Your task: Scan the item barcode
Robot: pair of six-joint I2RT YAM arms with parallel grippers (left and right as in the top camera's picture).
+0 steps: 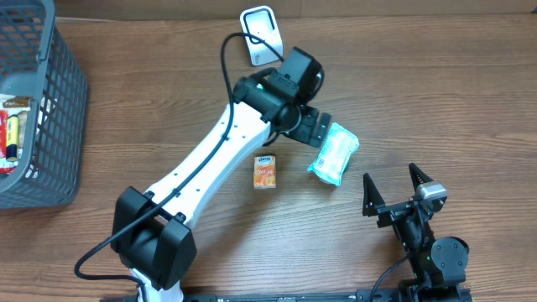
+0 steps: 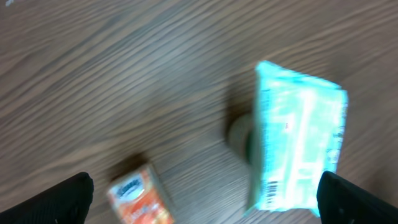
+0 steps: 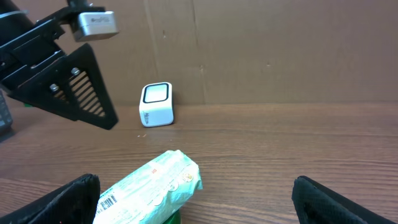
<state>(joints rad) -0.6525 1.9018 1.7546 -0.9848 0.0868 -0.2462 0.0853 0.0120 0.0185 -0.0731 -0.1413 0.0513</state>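
My left gripper (image 2: 205, 180) stands wide over the mint-green plastic packet (image 1: 334, 153), which lies loose on a green object on the wooden table (image 1: 436, 75) beside a small orange carton (image 1: 266, 171). My right gripper (image 1: 390, 174), also wide, sits near the front edge, with open tabletop between it and the white scanner block (image 1: 262, 35) beyond.

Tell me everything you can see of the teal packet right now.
The teal packet is a soft, crinkly plastic-looking pouch, white and mint, with small print and a barcode near one end. It lies slanted on a green object on the wooden table, right of the orange carton, apart from it. The open left gripper hangs over it, apparently not touching.
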